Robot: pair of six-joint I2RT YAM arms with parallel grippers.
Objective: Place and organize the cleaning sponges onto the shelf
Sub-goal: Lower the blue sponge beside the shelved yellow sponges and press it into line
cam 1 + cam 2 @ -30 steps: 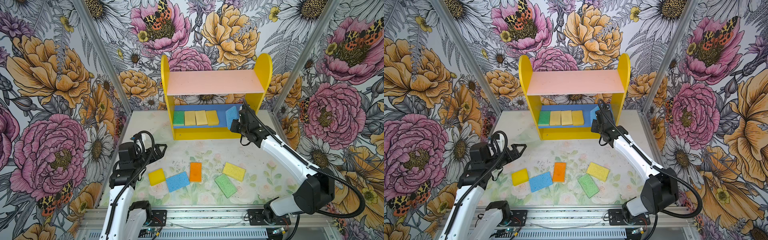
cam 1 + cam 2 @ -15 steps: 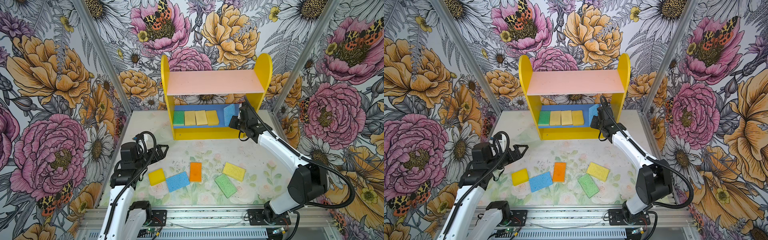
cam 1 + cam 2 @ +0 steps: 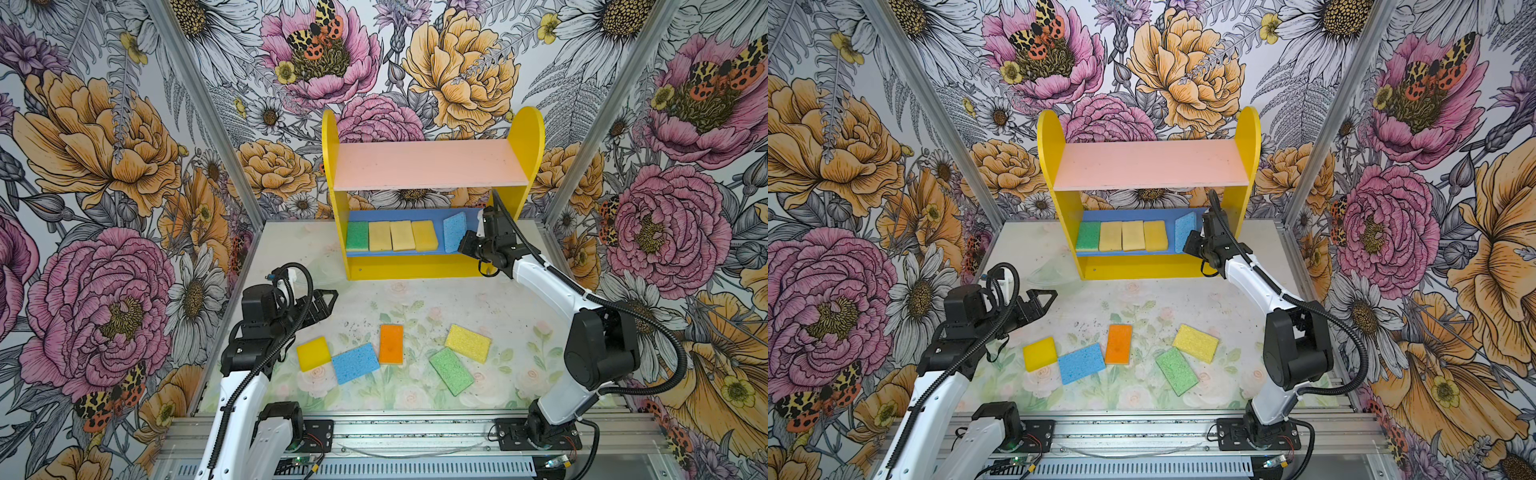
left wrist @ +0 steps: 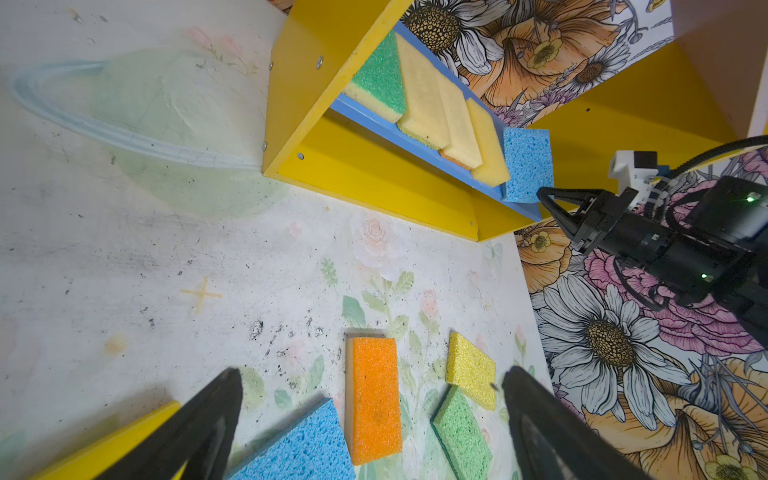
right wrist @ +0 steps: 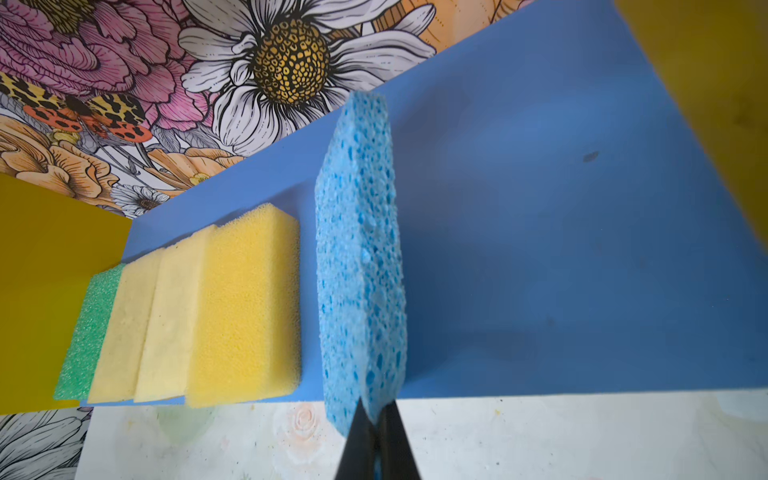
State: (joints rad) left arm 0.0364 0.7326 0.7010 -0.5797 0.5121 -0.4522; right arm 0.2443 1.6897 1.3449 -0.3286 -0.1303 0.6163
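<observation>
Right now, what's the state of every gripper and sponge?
Left gripper: open, holding nothing, above the table.
Right gripper: shut on the held blue sponge.
held blue sponge: on edge, at the shelf lower board.
Shelved sponges: four, flat, in a row.
Table sponges: five, flat, loose.

Floral wallpaper walls (image 3: 124, 145), pale flower-printed tabletop (image 3: 436, 299), aluminium corner posts (image 3: 208, 112)

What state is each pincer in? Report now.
Left pincer: open, empty.
Right pincer: shut on the upright blue sponge at the shelf.
</observation>
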